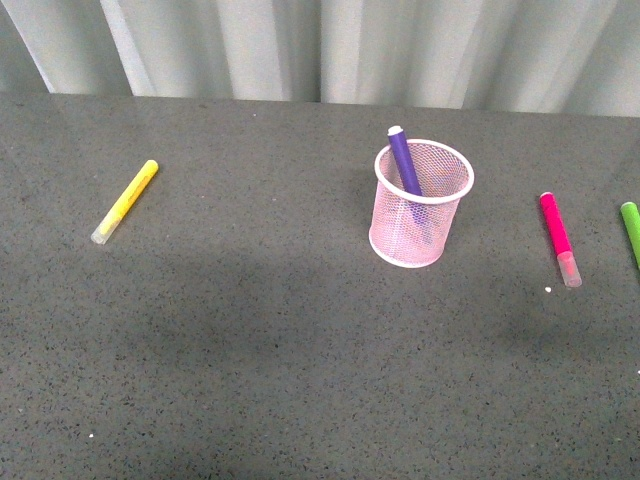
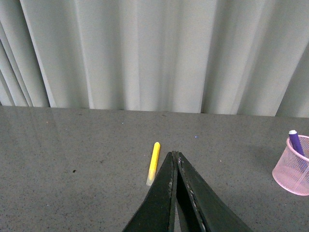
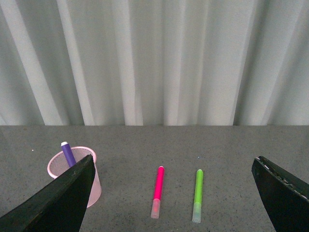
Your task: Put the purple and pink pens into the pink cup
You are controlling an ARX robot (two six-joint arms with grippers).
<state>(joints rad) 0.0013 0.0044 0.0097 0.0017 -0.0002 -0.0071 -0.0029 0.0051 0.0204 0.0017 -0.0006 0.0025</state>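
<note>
Grey speckled tabletop: dark purple marker pen stands inside pale-pink wire-mesh cup, magenta-pink marker pen lies outside; left gripper pressed together, right gripper spread apart.

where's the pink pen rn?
Front view: the pink pen lies flat on the table, right of the pink cup and clear of it, green pen further right.
</note>
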